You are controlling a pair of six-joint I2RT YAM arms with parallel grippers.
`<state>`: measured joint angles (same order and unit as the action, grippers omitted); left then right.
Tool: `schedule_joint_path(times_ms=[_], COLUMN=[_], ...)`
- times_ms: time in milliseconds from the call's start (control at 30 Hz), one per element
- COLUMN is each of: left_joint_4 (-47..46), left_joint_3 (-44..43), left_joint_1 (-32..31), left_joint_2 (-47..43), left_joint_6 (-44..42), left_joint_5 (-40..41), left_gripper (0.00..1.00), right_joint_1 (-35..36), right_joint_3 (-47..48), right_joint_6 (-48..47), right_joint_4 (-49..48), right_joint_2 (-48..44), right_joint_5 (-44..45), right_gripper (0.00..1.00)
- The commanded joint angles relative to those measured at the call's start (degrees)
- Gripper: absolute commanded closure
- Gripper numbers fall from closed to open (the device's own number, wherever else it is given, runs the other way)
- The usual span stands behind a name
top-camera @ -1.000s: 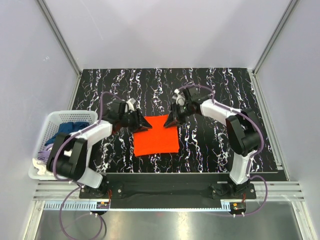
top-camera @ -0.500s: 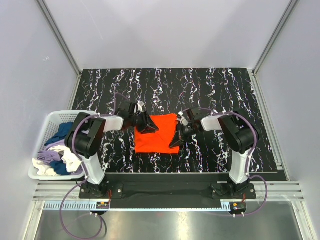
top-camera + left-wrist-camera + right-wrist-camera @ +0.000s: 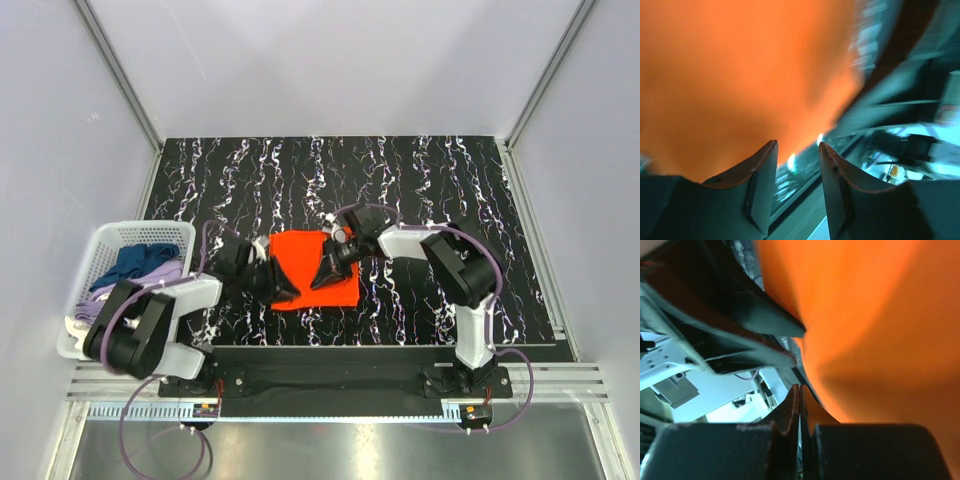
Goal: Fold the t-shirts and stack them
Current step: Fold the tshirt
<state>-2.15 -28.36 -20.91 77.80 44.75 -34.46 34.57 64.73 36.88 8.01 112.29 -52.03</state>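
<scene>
A folded orange-red t-shirt [image 3: 305, 255] lies flat on the black marbled table [image 3: 420, 180], between the two arms. My left gripper [image 3: 284, 287] is low at the shirt's near left edge. In the left wrist view its jaws [image 3: 797, 147] stand open with nothing between them, and the shirt [image 3: 740, 75] fills the frame beyond. My right gripper [image 3: 324, 275] rests over the shirt's near middle. In the right wrist view [image 3: 799, 390] its jaws are pressed together with no cloth visible between them, beside the shirt [image 3: 880, 315]. The two grippers are close together.
A white laundry basket [image 3: 82, 272] at the table's left edge holds several blue, purple and white garments [image 3: 135, 268]. Grey walls and aluminium posts enclose the table. The left arm's dark gripper body [image 3: 740, 315] shows close in the right wrist view.
Both grippers have moved from the shirt's far corners and sides toward its near edge and toward each other. The shirt lies flat and looks about the same length front to back.
</scene>
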Motion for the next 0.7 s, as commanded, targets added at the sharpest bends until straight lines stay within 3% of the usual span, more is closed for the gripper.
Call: schedule_joint_path(times_ms=[0,200,433,667], left_joint_4=[-5.4,-5.9,8.8,14.8], left_joint_3=[4.4,5.4,-0.2,-4.2], left_joint_1=[0.9,4.0,3.1,2.5], left_joint_2=[4.5,13.5,-2.0,-3.8], left_joint_6=[1.2,-3.0,-5.9,-5.7], left_joint_5=[2.0,1.3,4.2,6.2], left_gripper=[0.58,0.63,0.6,0.58], right_joint_1=[0.9,-0.2,1.1,1.2], right_joint_3=[-2.7,-7.0,-1.5,-4.9], right_joint_6=[5.7,1.5,-0.5,0.6], right_joint_4=[-9.4,-8.3,1.6,1.4], right_joint_2=[5.1,8.9,-0.2,-6.5], right_joint_5=[-2.8,-0.2,1.7,2.8], right_gripper=[1.0,1.0,1.0,1.0])
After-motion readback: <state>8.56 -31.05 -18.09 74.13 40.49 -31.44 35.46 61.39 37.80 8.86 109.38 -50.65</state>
